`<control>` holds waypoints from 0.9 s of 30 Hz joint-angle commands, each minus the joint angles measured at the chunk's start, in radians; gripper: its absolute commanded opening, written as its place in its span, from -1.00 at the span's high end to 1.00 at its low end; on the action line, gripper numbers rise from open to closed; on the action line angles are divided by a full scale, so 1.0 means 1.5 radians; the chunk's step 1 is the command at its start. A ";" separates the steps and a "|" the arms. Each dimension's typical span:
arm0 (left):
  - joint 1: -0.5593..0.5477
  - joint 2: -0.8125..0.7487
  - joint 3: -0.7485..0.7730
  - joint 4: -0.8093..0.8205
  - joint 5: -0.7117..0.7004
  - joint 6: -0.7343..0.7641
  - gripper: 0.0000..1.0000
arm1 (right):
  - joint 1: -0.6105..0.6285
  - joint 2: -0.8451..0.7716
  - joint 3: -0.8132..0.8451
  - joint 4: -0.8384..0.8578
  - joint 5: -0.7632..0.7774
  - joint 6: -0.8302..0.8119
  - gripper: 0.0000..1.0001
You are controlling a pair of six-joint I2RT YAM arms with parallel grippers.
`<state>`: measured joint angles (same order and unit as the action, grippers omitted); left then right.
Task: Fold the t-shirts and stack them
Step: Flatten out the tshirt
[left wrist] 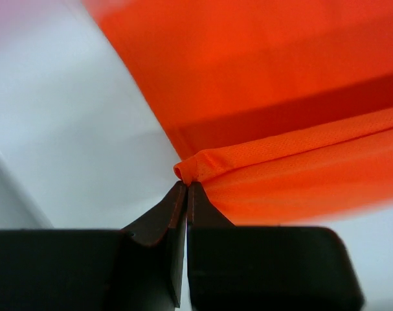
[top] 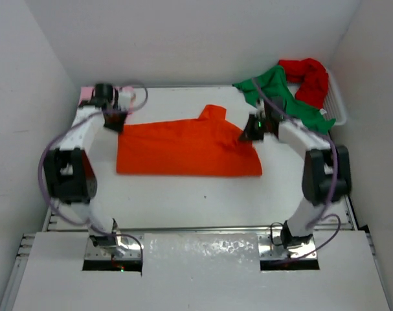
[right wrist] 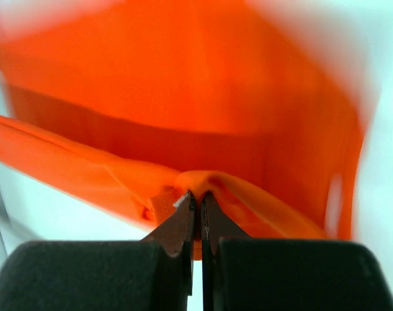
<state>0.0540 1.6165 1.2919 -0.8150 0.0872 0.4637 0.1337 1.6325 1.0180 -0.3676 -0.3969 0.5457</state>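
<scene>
No legible text, label, brand, number or sign anywhere.

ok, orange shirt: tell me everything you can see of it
The orange t-shirt is bright and plain, and up close it shows a fine-mesh knit. It lies spread in the middle of the table as a rough wide rectangle, mostly flat, with one sleeve poking toward the far side. The left gripper is shut on a rolled edge at its far left corner. The right gripper is shut on a bunched fold at its far right corner.
</scene>
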 commanded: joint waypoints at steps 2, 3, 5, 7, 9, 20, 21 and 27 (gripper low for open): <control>0.009 0.242 0.595 0.114 -0.010 -0.106 1.00 | -0.028 0.254 0.576 0.037 0.019 0.026 1.00; 0.009 0.293 0.724 0.097 -0.016 -0.133 1.00 | -0.038 0.316 0.861 0.018 0.020 0.048 1.00; 0.008 0.384 0.977 0.144 -0.050 -0.145 1.00 | -0.055 0.460 1.071 0.075 0.029 0.177 1.00; 0.007 0.286 0.823 0.336 -0.055 -0.150 1.00 | -0.087 0.439 1.008 0.293 0.067 0.325 1.00; 0.004 0.212 0.716 0.469 -0.053 -0.129 1.00 | -0.087 0.293 0.836 0.412 0.114 0.326 1.00; -0.009 0.144 0.556 0.409 0.066 -0.079 1.00 | -0.087 0.132 0.542 0.450 0.048 0.180 1.00; -0.008 0.124 0.517 0.416 0.067 -0.063 1.00 | -0.087 0.106 0.494 0.460 0.046 0.169 1.00; -0.003 -0.020 0.234 0.382 0.064 0.015 1.00 | -0.087 -0.096 0.111 0.505 0.008 0.099 1.00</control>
<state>0.0303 1.6623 1.7355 -0.1894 0.1833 0.3965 0.0090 1.5673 1.3285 0.3553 -0.3443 0.7692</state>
